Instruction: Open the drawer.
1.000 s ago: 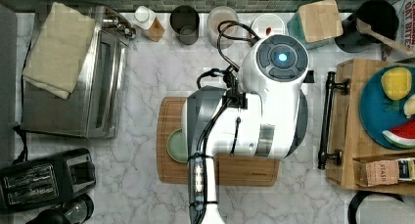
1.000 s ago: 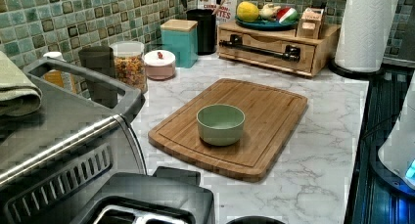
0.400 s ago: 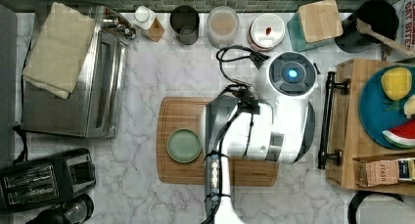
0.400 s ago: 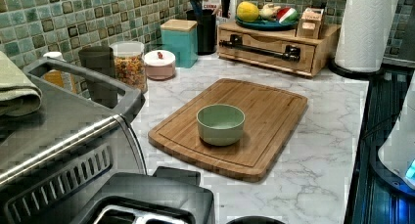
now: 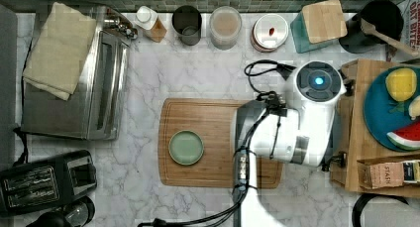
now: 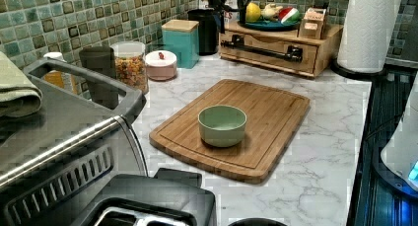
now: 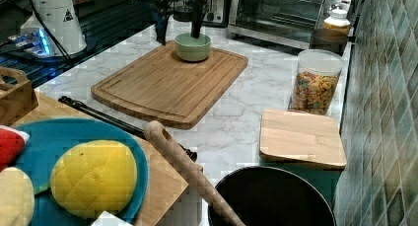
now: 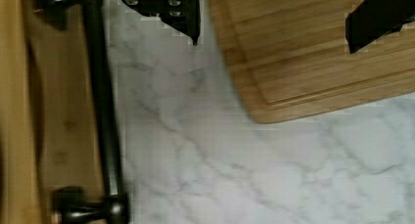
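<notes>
Drawer [image 6: 268, 51] shut, flush in its wooden box unit [image 6: 325, 38] at the far end of the marble surface [image 6: 325, 132]; black bar handle [image 8: 103, 111] untouched. Over the last second the arm [image 5: 297, 123] travelled from above the cutting board [image 6: 236, 125] toward the top view's right, and now hangs between board and drawer front. Fingers [image 8: 183, 9] spread wide, holding nothing, the near one still well above the handle. Judgement: approach phase nearly done; grasp and pull remain.
</notes>
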`<state>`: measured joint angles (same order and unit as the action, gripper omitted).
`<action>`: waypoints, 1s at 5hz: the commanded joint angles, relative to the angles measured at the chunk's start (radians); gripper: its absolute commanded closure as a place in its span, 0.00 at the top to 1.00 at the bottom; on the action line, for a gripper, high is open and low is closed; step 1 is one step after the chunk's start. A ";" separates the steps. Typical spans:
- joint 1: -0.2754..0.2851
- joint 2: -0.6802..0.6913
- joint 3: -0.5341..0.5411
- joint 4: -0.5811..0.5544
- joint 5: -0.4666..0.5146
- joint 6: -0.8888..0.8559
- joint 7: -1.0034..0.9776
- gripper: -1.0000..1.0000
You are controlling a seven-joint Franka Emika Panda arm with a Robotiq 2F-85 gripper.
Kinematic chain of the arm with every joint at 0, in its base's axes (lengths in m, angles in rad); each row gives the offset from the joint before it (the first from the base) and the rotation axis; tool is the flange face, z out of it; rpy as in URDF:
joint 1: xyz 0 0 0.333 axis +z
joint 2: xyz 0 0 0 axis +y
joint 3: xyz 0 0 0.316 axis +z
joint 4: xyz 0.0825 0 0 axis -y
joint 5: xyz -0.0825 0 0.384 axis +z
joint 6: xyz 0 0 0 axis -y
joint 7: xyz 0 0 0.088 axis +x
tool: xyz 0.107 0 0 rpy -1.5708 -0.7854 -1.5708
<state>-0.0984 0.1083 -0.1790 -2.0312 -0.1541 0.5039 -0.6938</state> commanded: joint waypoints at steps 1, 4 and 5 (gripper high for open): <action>-0.077 -0.012 -0.029 -0.054 -0.068 0.140 -0.138 1.00; -0.116 0.061 -0.063 -0.110 -0.149 0.328 -0.254 1.00; -0.130 0.119 -0.075 -0.067 -0.125 0.326 -0.305 1.00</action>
<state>-0.1982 0.1986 -0.2333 -2.1094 -0.2578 0.8516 -0.9316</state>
